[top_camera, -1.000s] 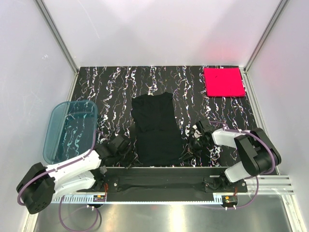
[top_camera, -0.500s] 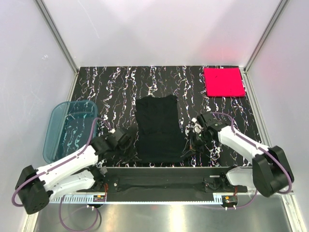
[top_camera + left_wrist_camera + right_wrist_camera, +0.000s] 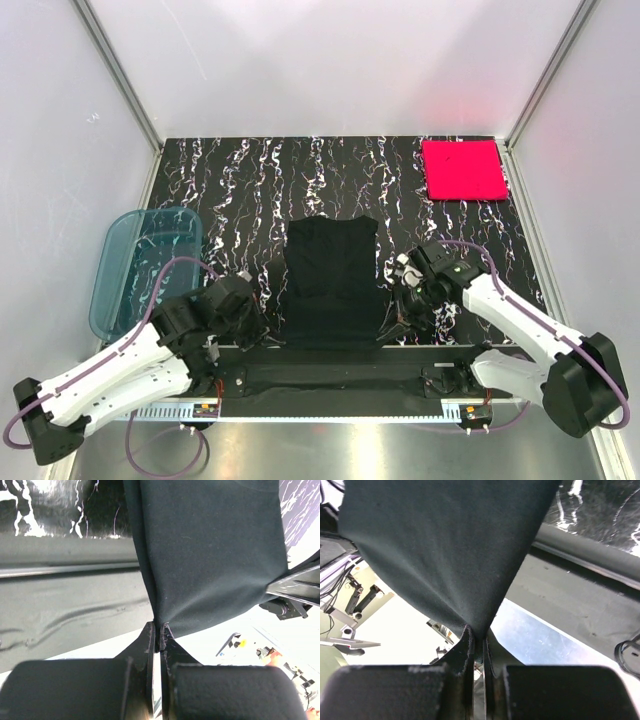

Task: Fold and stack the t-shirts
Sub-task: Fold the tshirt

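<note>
The left gripper (image 3: 159,631) and the right gripper (image 3: 476,636) are each pinching a near corner of the black t-shirt (image 3: 330,280), jaws pressed tight on the cloth. The shirt is lying mid-table (image 3: 230,180), its long axis running away from the arms. The folded pink t-shirt (image 3: 463,169) is sitting at the far right corner, nearer the right arm.

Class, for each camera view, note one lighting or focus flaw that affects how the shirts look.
Top view: black shirt shows no folds, pink shirt glows oversaturated. Left wrist view: near fingers blur, background blows out white. Right wrist view: fingers soft too, glare behind.
</note>
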{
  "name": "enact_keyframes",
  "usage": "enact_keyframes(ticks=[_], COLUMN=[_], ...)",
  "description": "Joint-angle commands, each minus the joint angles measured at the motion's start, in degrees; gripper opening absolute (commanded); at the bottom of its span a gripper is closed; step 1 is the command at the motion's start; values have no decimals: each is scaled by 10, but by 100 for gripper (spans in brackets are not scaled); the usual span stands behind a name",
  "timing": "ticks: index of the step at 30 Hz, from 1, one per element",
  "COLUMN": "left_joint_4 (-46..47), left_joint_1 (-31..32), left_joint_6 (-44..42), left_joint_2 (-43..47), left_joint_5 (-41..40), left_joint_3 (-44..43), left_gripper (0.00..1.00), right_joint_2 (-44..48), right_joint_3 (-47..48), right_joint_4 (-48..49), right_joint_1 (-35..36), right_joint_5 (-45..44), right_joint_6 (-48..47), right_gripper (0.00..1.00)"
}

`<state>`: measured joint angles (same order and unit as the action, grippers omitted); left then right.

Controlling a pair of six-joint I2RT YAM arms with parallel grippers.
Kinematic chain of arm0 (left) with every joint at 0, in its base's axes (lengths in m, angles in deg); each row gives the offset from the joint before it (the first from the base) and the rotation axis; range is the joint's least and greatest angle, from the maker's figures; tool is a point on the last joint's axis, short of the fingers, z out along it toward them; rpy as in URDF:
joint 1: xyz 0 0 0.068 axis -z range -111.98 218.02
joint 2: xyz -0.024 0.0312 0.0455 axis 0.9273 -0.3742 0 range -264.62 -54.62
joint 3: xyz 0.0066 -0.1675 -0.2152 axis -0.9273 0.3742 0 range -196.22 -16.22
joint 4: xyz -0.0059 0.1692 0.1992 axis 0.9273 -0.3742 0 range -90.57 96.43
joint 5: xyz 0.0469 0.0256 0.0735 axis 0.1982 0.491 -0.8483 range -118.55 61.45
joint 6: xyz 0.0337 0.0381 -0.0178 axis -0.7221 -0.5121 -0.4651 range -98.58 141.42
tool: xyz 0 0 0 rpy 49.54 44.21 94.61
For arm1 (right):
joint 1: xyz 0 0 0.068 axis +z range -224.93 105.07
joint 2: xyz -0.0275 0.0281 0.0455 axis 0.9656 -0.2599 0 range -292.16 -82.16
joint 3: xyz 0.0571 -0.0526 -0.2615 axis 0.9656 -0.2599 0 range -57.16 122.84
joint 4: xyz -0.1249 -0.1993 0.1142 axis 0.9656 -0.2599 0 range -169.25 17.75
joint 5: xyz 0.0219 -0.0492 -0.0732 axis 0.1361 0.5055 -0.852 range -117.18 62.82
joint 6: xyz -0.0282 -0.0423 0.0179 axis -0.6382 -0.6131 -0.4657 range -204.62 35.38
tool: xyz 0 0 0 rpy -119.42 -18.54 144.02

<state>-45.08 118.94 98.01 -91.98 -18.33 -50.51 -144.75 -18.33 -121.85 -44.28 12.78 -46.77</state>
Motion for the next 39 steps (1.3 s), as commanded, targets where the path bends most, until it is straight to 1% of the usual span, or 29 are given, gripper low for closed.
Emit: enact_keyframes(ticks=[1, 7, 9, 11, 12, 14, 15, 18, 19, 21, 22, 24, 25, 27, 28, 29, 30, 32, 33, 34, 35, 36, 37, 38, 39], left_joint_4=[-68, -83, -79, -81, -91, -95, -95, -82, -76, -59, -52, -34, -31, -13, -9, -5, -5, 2, -4, -5, 2, 10, 14, 29, 59], left_joint_1=[1, 1, 1, -4, -7, -26, -36, -93, -125, -153, -180, -205, -223, -237, -245, -250, -254, -267, -272, -282, -290, -300, -317, -320, -321], left_joint_6=[-5, -1, -3, -22, -31, -65, -79, -130, -159, -188, -215, -244, -267, -288, -308, -318, -327, -352, -359, -369, -374, -377, -378, -386, -395], left_joint_2=[8, 6, -15, -38, -66, -91, -120, -174, -190, -215, -250, -290, -331, -378, -400, -447, -469, -516, -563, -582, -601, -645, -665, -689, -708], left_joint_5=[8, 9, 0, -21, -29, -42, -42, -19, -11, -2, 8, 24, 31, 48, 62, 66, 69, 73, 71, 56, 56, 81, 94, 101, 95], left_joint_3=[-41, -68, -83, -120, -134, -173, -184, -220, -228, -258, -269, -309, -327, -359, -396, -415, -441, -506, -530, -566, -576, -592, -633, -651, -674], left_gripper=[0, 0, 0, 0, 0, 0, 0, 0, 0, 0, 0, 0, 0, 0, 0, 0, 0, 0, 0, 0, 0, 1, 1, 1, 9], right_joint_2=[18, 33, 20, 6, -8, -28, -52, -100, -111, -150, -164, -209, -224, -270, -286, -303, -334, -366, -398, -415, -434, -472, -492, -509, -542], right_joint_3=[47, 55, 65, 84, 94, 124, 135, 175, 186, 220, 232, 267, 280, 320, 333, 362, 377, 421, 436, 468, 483, 500, 536, 550, 563], right_joint_4=[-65, -88, -86, -79, -78, -73, -77, -82, -82, -90, -92, -95, -96, -98, -97, -100, -99, -97, -95, -93, -90, -86, -86, -81, -70], right_joint_1=[5, 6, 6, 6, 6, 5, 1, -22, -29, -55, -65, -84, -89, -102, -106, -111, -119, -129, -135, -148, -154, -161, -173, -177, -184], right_joint_5=[3, 13, 11, 2, -2, -9, -9, -1, 5, 6, 12, 18, 25, 30, 35, 39, 42, 42, 45, 44, 42, 48, 63, 64, 59], right_joint_6=[3, 7, 3, 4, 3, -4, -9, -34, -40, -60, -69, -87, -93, -105, -108, -113, -115, -117, -118, -120, -118, -118, -125, -125, -125], right_gripper=[2, 2, 2, 2, 2, 1, 1, 0, 0, 0, 0, 0, 0, 0, 0, 0, 0, 1, 1, 1, 3, 3, 4, 4, 5])
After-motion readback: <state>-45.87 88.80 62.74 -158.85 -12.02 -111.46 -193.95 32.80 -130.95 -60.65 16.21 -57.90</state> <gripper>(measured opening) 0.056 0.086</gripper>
